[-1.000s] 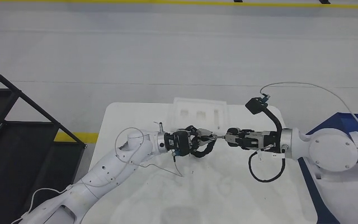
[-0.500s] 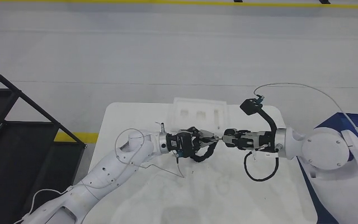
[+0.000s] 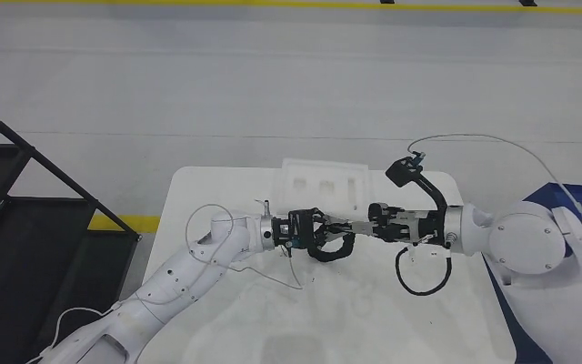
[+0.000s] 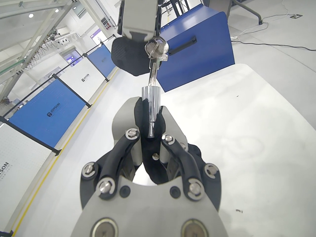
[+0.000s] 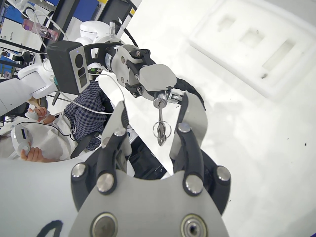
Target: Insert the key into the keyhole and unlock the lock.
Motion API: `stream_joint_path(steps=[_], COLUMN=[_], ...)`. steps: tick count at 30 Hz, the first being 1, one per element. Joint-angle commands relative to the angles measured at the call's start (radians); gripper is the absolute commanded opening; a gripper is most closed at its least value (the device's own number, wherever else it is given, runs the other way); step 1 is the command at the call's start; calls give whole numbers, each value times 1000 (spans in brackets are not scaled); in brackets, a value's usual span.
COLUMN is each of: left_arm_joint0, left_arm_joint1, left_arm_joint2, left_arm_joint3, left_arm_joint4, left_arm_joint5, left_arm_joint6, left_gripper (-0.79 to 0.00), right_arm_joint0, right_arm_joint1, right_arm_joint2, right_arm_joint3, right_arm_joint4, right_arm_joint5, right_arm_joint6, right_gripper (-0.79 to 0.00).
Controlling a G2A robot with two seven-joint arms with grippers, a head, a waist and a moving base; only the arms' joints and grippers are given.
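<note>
lock (image 4: 151,104) clamped tight in left gripper (image 4: 150,122) | key (image 4: 155,60) seated in lock's keyhole, head sticking out | right gripper (image 5: 154,103) jaws wide, flanking the head just off the lock | likely handling: small, light, stiff, slick metal; pinch head's flat faces to turn

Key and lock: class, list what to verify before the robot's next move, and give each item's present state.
1. Lock clamped in left jaws: ok.
2. Key tip inside keyhole: ok.
3. Key pushed fully home: cannot tell.
4. Right jaws gripping key head: not ok; they stand open, one on either side, apart from it.
5. Lock held above the table: ok.
</note>
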Motion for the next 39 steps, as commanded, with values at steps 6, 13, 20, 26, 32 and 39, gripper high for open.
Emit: stream_joint_path(steps=[6,13,20,26,32,39], left_arm_joint0=[2,-9,-25,-45,-58,-42], left_arm_joint1=[-6,-6,-4,0,7,6], left_arm_joint2=[-14,-41,-68,-58,-60,-69], left_arm_joint3=[32,44,79,74,69,60], left_arm_joint4=[-120,-245,-454,-632,-740,-761], left_arm_joint5=[-110,-263,-414,-415,-414,-411], left_arm_joint6=[0,-76,-261,-392,-472,-520], left_gripper=[-785,-785,-785,-785,-785,-785], right_arm_joint0=[35,48,57,55,55,63], right_arm_joint1=[8,25,44,48,48,59], right_arm_joint2=[6,29,1,1,1,-51], right_arm_joint3=[9,29,32,36,36,6], right_arm_joint4=[-34,-67,-83,-80,-80,-224], right_arm_joint5=[-294,-521,-617,-628,-628,-715], right_arm_joint6=[22,96,35,23,23,-63], right_gripper=[0,0,0,0,0,0])
